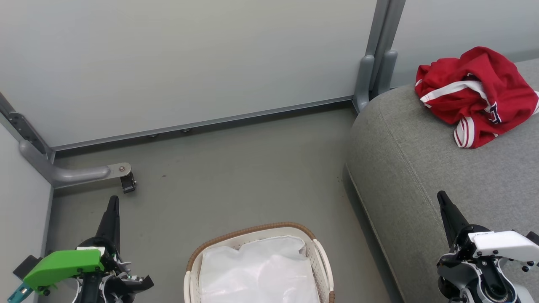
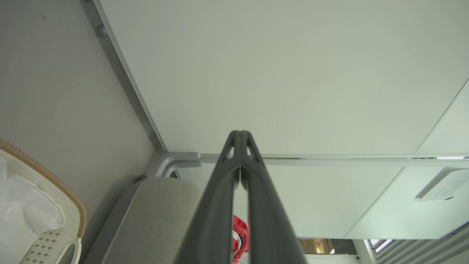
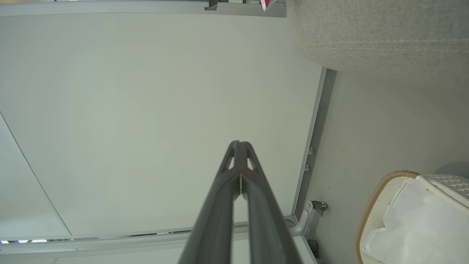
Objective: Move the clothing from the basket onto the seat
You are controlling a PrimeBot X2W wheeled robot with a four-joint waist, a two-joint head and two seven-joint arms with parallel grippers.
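The clothing (image 1: 476, 94), a red jersey with white stripes, lies crumpled on the grey seat (image 1: 421, 168) at the upper right, and a strip of it (image 2: 239, 238) peeks between the fingers in the left wrist view. The white basket (image 1: 320, 252) with its brown rim stands on the floor at the bottom centre, holding a white sheet (image 1: 259, 271). My left gripper (image 1: 113, 201) is shut and empty at the lower left, over the floor beside the basket. My right gripper (image 1: 442, 198) is shut and empty at the lower right, over the seat's front part.
Pale partition walls (image 1: 189, 63) close off the back and left, with a grey floor rail and a small caster (image 1: 127, 183) at the left corner. Grey floor (image 1: 236, 181) lies between the basket, the walls and the seat.
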